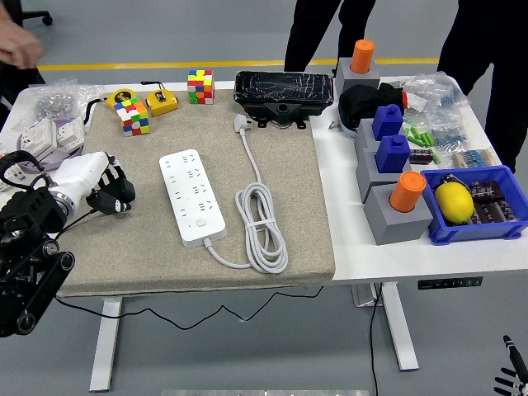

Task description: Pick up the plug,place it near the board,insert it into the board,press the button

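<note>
The white power strip lies lengthwise on the beige mat, left of centre. Its white plug rests unplugged on the mat near the far edge. The cable runs down from the plug into a loose coil to the right of the strip. My left hand, a white shell with black fingers, hovers at the mat's left edge. It is a hand's width left of the strip, fingers curled, holding a black power adapter. Only the tip of my right hand shows at the bottom right corner, below the table.
A black case sits just behind the plug. Two colour cubes and a yellow tape measure lie along the mat's far left. Grey blocks with blue and orange pegs and a blue bin crowd the right. A person's hand is at top left.
</note>
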Robot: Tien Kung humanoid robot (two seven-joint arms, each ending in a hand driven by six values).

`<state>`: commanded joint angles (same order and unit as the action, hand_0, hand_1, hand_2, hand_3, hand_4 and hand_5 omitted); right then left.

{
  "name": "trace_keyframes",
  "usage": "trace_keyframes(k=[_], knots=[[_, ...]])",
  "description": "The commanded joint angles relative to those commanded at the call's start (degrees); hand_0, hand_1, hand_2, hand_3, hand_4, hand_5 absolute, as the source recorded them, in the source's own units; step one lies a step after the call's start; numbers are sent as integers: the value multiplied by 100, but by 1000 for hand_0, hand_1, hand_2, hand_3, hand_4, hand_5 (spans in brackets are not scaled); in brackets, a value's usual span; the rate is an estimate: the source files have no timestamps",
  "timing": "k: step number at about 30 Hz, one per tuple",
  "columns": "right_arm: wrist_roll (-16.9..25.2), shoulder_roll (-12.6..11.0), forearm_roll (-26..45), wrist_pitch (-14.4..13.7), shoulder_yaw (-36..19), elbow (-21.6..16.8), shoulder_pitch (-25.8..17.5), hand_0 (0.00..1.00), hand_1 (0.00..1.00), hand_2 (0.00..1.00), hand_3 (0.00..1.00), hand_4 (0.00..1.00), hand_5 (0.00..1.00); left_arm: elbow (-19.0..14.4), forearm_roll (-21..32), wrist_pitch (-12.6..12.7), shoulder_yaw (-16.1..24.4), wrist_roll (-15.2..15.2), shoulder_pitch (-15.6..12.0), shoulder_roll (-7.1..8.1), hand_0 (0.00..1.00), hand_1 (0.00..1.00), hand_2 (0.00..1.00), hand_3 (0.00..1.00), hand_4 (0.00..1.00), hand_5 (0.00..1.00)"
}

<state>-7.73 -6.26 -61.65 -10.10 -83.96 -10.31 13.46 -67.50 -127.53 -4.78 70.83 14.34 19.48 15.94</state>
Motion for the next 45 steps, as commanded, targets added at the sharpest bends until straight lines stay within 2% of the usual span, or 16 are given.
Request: trace_keyframes(k=[3, 4, 9, 10, 15, 16, 21, 22, 24, 27, 28, 30, 33, 34, 38, 45], knots=[[-4, -2, -2, -4, -5, 0, -5, 796, 738, 736, 810, 998, 998, 23, 57, -68, -12, -27, -8, -11, 315, 447, 425, 496, 899, 12], [-4, -2, 1, -4, -4, 0, -8, 796, 737, 736, 810, 998, 998, 30, 79, -98, -13, -39, -11, -13, 351, 465, 492, 517, 979, 65], [-8, -3, -2, -5, -6, 0, -17, 796, 737, 736, 810, 998, 998, 71, 143, -140, -12, -67, -17, -13, 351, 465, 492, 517, 979, 65], [-9, 0, -7, -3, -9, 0, -19, 796, 738, 736, 809, 998, 998, 78, 174, -124, -13, -74, -21, -9, 547, 679, 639, 597, 998, 295], [-1, 7, 11, -1, 13, 0, -11, 796, 738, 736, 809, 998, 998, 102, 262, -83, 13, -111, -21, -8, 547, 679, 639, 597, 998, 295], [1, 7, 13, -1, 15, 0, -9, 796, 737, 736, 809, 998, 998, 100, 277, -78, 19, -120, -20, -8, 703, 778, 731, 725, 998, 452], [1, 5, 8, -3, 6, 0, 2, 796, 737, 736, 809, 998, 998, 81, 370, -99, 53, -158, -5, -2, 703, 778, 731, 725, 998, 452], [-2, 1, 5, -2, 4, 0, 8, 796, 737, 735, 809, 998, 998, 77, 428, -100, 76, -178, -2, -1, 842, 910, 866, 819, 998, 842], [-6, -2, 7, -3, 0, 0, 17, 796, 737, 735, 809, 998, 998, 31, 601, -66, 132, -227, -18, -5, 842, 910, 866, 819, 998, 842], [-8, -2, 8, 0, 0, 0, 23, 796, 737, 735, 809, 998, 998, -55, 1066, 239, 367, -474, -65, -83, 842, 910, 866, 819, 998, 842], [-8, -1, 8, 1, 1, 0, 23, 796, 737, 736, 809, 998, 998, -65, 1245, 349, 445, -573, -77, -111, 918, 961, 928, 878, 998, 998], [-7, 2, 13, 5, 6, 0, 20, 796, 737, 736, 809, 998, 998, -62, 1729, 735, 677, -974, -116, -209, 918, 961, 928, 878, 998, 998], [-6, 11, 4, 9, 0, 0, 13, 796, 737, 736, 809, 998, 998, 31, 2443, 1096, 996, -1522, -157, -325, 918, 961, 928, 878, 998, 998], [-6, 12, 1, 10, -2, 0, 13, 796, 737, 735, 808, 998, 998, 64, 2704, 1125, 1077, -1676, -164, -344, 998, 998, 981, 947, 998, 998], [0, 18, -2, 12, -4, 0, 10, 796, 737, 735, 808, 998, 998, 343, 3635, 1180, 1483, -2099, -228, -441, 998, 998, 981, 947, 998, 998], [-1, 24, -8, 19, -17, 0, 3, 796, 736, 735, 807, 998, 998, 675, 5290, 967, 2105, -2320, -432, -575, 998, 998, 982, 936, 998, 998]])
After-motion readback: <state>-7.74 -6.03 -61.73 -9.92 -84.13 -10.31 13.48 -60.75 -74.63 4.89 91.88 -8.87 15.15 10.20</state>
